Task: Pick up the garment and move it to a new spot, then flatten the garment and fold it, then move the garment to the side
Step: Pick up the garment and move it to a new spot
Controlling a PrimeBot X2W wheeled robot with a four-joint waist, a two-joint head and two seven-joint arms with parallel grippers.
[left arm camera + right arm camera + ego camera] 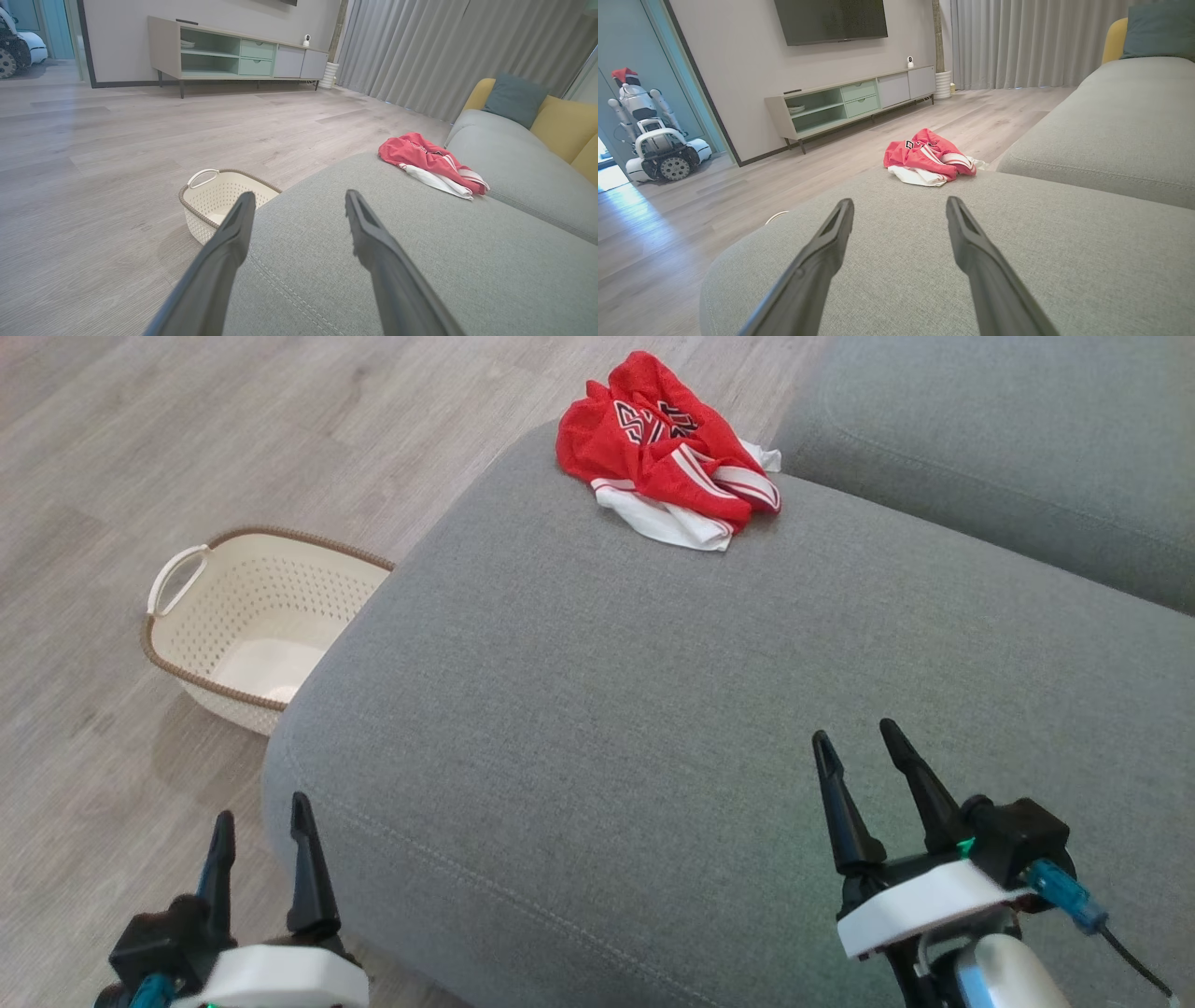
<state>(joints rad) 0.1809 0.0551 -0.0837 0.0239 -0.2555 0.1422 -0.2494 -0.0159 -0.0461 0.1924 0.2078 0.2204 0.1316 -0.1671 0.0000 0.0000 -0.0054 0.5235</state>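
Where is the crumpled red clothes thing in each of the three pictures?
Head view: the red garment is at top centre, on the far end of the grey cushion.
Left wrist view: right of centre, beyond the open left gripper.
Right wrist view: near the middle, straight ahead of the open right gripper.
Shared landmark: the grey cushion it lies on, beside the gap to the next seat.

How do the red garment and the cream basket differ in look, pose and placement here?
The garment is soft red fabric with white trim; the basket is rigid, cream and perforated with a brown rim. The garment lies crumpled; the basket stands upright. The garment is on the grey sofa seat; the basket is on the wooden floor beside it. Shared: neither touches the left gripper or right gripper.
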